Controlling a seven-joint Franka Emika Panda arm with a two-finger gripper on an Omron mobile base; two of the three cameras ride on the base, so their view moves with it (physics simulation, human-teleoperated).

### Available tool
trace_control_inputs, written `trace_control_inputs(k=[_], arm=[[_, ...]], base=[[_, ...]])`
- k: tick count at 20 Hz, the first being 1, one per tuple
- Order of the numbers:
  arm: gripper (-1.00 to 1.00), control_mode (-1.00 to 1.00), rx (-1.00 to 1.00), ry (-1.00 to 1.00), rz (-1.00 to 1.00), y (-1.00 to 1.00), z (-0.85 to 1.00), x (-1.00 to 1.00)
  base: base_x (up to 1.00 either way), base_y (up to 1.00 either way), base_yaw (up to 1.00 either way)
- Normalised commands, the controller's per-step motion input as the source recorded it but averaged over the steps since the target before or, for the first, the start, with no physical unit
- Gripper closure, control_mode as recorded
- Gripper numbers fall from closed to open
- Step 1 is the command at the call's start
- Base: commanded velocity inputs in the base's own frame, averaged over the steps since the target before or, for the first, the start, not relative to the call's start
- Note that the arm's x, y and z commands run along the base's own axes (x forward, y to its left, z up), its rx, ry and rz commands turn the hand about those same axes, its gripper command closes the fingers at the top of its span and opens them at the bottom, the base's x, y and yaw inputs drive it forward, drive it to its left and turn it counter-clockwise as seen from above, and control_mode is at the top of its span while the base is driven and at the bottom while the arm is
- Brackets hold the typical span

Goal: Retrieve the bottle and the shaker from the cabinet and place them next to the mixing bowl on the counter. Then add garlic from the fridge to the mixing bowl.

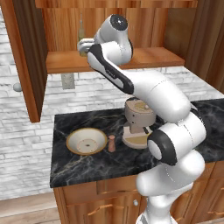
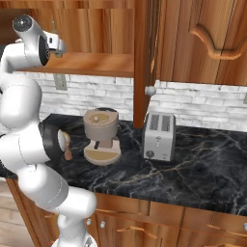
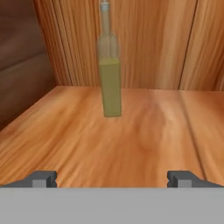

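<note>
My fingers (image 3: 112,177) are spread as wide as they go, with nothing between them. My left fingertip (image 3: 42,178) sits low over the cabinet shelf (image 3: 131,140). Ahead of it, a little left of the midline between my fingertips and well apart from both, stands the bottle (image 3: 109,65), upright on the shelf near the back wall. It is tall and slim: a clear narrow neck above a squarish body filled with yellow-green liquid. I judge it stiff, smooth and slippery like glass, fairly heavy for its width, fragile if knocked, and easy to topple on such a small foot. I would take it around the filled body, below the shoulder, where the flat sides give my pads something to bear on. My right fingertip (image 3: 183,178) has only bare shelf ahead of it. Down on the table (image 1: 87,164), the shaker (image 1: 112,143) stands just beside the mixing bowl (image 1: 86,141).
</note>
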Motion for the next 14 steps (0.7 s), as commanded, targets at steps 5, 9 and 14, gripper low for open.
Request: trace_control_inputs(k=[5, 9, 14], arm=[[-1.0, -1.0, 0.0, 0.0, 0.0, 0.0, -0.07, 0.44], [-1.0, -1.0, 0.0, 0.0, 0.0, 0.01, 0.0, 0.34], [-1.0, -1.0, 0.0, 0.0, 0.0, 0.06, 0.0, 0.18]], base=[[0.0, 0.0, 0.0], [0.0, 0.0, 0.0], [0.0, 0.0, 0.0]])
